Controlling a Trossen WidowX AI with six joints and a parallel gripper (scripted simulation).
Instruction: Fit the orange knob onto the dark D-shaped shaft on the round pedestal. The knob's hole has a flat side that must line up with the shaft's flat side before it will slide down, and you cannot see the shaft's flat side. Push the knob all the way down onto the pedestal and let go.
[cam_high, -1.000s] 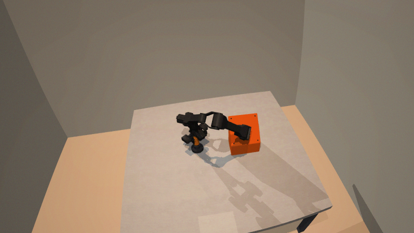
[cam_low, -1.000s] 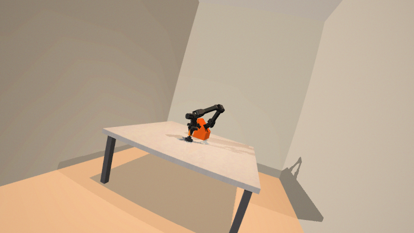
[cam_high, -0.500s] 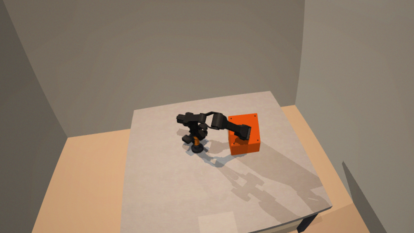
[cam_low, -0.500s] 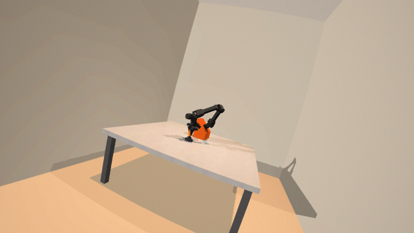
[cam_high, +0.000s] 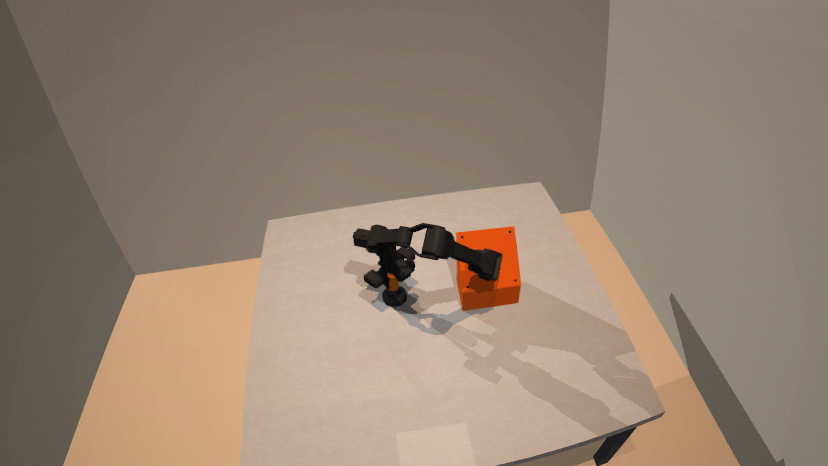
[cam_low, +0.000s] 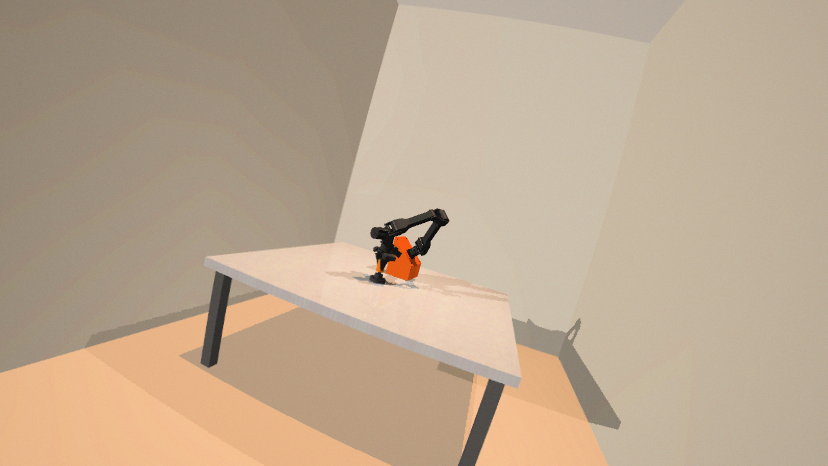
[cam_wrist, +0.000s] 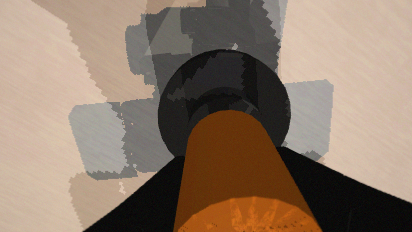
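Observation:
The orange knob (cam_high: 393, 283) (cam_low: 378, 266) (cam_wrist: 229, 155) stands roughly upright between the fingers of my gripper (cam_high: 392, 276) (cam_low: 379, 260) (cam_wrist: 230, 160), which is shut on it. The black round pedestal (cam_high: 394, 299) (cam_low: 377, 279) (cam_wrist: 215, 70) stands on the table directly below the knob. In the wrist view the knob's lower end overlaps the pedestal's middle and hides the dark shaft. In the top view the knob's lower end meets the dark pedestal top. I cannot tell how far down the shaft it sits. The flat sides of hole and shaft are hidden.
An orange box (cam_high: 489, 246) (cam_low: 403, 265) with small dark dots near its corners sits beside the pedestal, under part of the arm. The pale table (cam_high: 324, 370) (cam_low: 347, 301) carries the arm's shadows. Its right edge lies beyond the box in the top view.

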